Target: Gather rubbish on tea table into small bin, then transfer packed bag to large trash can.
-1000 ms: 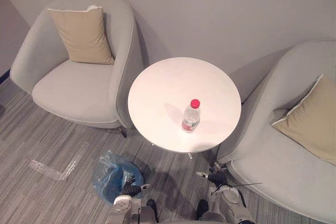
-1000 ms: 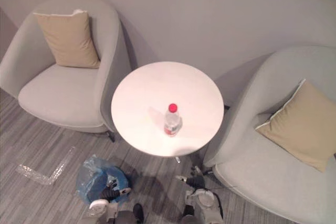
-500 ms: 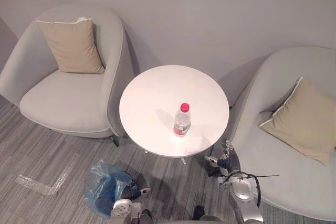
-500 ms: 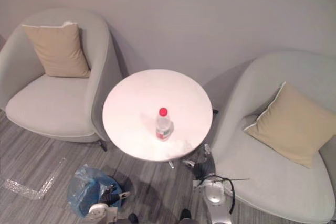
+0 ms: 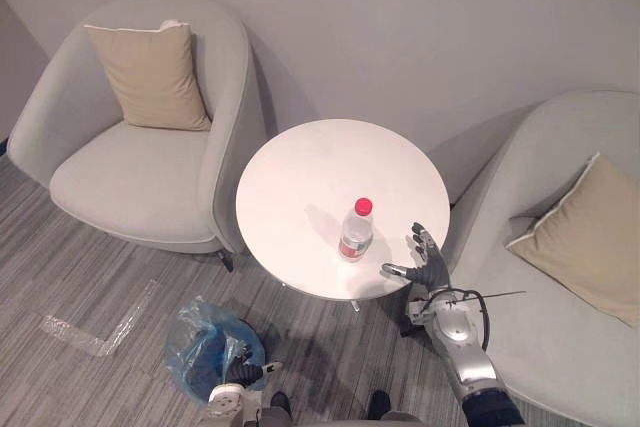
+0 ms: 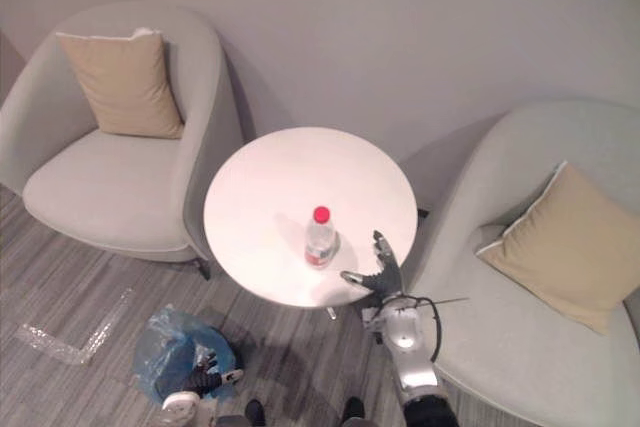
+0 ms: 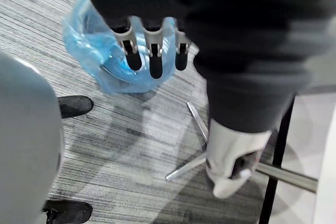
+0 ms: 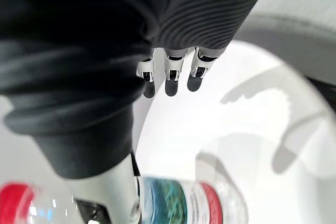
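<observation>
A clear plastic bottle (image 5: 355,232) with a red cap stands upright on the round white tea table (image 5: 320,167), near its front edge. My right hand (image 5: 425,259) hovers open at the table's front right rim, a short way right of the bottle and apart from it. The right wrist view has its straight fingers (image 8: 168,77) over the white top, with the bottle (image 8: 178,200) close beside the thumb. On the floor left of the table stands the small bin, lined with a blue bag (image 5: 205,347). My left hand (image 5: 245,375) hangs open beside it, its fingers (image 7: 152,51) stretched towards the bag (image 7: 94,51).
A grey armchair (image 5: 130,177) with a beige cushion (image 5: 150,72) stands left of the table. Another armchair (image 5: 560,317) with a cushion (image 5: 585,237) crowds its right side. The wall runs behind. A strip of clear tape (image 5: 95,332) lies on the carpet, and the table's metal foot (image 7: 189,166) shows.
My right hand has risen from beside the table's foot to the tabletop's rim, next to the bottle. The camera view has shifted. The left hand stays by the bin.
</observation>
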Robot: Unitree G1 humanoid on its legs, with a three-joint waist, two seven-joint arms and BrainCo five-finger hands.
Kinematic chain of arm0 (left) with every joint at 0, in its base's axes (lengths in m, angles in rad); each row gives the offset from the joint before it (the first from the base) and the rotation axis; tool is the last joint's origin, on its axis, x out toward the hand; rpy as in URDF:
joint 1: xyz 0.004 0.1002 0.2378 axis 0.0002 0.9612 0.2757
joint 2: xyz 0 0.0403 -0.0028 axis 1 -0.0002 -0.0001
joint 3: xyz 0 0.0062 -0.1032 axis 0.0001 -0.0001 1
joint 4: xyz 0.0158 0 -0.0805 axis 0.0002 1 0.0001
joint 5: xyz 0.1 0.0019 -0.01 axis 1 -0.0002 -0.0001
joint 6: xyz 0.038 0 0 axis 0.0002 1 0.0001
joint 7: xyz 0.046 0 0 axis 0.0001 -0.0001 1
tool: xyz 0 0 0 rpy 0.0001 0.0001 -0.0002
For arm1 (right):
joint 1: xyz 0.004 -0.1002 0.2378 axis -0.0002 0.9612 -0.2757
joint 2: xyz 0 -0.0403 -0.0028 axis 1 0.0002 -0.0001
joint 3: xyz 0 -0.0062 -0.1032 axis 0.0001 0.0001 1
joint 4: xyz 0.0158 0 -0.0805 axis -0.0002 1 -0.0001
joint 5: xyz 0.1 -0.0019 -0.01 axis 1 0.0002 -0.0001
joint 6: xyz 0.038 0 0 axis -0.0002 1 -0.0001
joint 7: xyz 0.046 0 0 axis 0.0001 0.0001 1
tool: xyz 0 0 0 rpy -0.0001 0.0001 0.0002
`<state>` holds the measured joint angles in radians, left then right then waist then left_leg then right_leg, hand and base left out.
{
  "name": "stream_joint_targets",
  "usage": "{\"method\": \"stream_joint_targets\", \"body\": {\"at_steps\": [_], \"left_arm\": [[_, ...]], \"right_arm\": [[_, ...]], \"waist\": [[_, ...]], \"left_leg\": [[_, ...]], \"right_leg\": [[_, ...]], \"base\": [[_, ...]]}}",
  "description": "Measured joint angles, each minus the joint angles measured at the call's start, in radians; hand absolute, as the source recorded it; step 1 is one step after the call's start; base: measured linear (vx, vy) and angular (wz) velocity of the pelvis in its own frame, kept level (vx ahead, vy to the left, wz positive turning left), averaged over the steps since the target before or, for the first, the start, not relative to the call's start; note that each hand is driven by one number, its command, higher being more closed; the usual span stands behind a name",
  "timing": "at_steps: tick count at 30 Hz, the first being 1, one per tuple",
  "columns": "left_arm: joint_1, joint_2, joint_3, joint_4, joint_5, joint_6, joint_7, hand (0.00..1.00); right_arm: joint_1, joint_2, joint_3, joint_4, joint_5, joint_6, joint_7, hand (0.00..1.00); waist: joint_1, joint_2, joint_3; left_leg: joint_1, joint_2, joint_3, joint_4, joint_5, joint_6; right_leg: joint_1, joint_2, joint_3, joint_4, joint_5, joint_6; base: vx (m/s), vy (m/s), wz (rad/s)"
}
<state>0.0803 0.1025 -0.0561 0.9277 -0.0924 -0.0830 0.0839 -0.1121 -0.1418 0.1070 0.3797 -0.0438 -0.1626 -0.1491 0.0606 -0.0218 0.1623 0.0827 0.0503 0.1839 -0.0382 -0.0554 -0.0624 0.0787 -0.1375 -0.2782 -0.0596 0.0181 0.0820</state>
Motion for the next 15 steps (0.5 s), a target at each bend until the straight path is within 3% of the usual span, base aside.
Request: {"method": "stream_joint_targets", "body": {"at_steps": [8, 13, 14, 15], "left_arm": [[0.01, 0.001, 0.001, -0.016, -0.019, -0.021, 0.001, 0.0], [0.008, 0.0, 0.001, -0.051, -0.031, -0.039, 0.002, 0.0], [0.007, 0.0, 0.001, -0.058, -0.04, -0.041, 0.004, 0.0], [0.007, 0.0, 0.001, -0.064, -0.048, -0.041, 0.007, 0.0]], "right_arm": [[-0.103, -0.009, 0.035, 0.049, 0.008, -0.002, -0.009, 0.0], [-0.188, -0.007, 0.055, 0.08, 0.008, -0.003, -0.026, 0.0], [-0.215, -0.007, 0.055, 0.091, 0.008, -0.003, -0.03, 1.0], [-0.239, -0.007, 0.055, 0.116, 0.012, -0.003, -0.032, 1.0]], "waist": [[0.01, 0.002, 0.03], [0.03, 0.005, 0.076], [0.032, 0.008, 0.09], [0.036, 0.009, 0.093]], "left_leg": [[-0.029, -0.007, -0.037, -0.013, 0.015, 0.008], [-0.05, -0.01, -0.05, -0.012, 0.022, 0.01], [-0.06, -0.011, -0.059, -0.012, 0.026, 0.009], [-0.069, -0.01, -0.062, -0.012, 0.028, 0.009]], "right_leg": [[-0.012, -0.007, -0.04, 0.0, 0.006, -0.009], [-0.027, -0.01, -0.05, 0.001, 0.008, -0.009], [-0.032, -0.01, -0.059, 0.001, 0.008, -0.009], [-0.038, -0.011, -0.065, 0.001, 0.008, -0.009]], "base": [[-0.01, -0.007, 0.16], [-0.03, -0.011, 0.09], [-0.02, -0.02, 0.17], [-0.02, -0.019, 0.15]]}}
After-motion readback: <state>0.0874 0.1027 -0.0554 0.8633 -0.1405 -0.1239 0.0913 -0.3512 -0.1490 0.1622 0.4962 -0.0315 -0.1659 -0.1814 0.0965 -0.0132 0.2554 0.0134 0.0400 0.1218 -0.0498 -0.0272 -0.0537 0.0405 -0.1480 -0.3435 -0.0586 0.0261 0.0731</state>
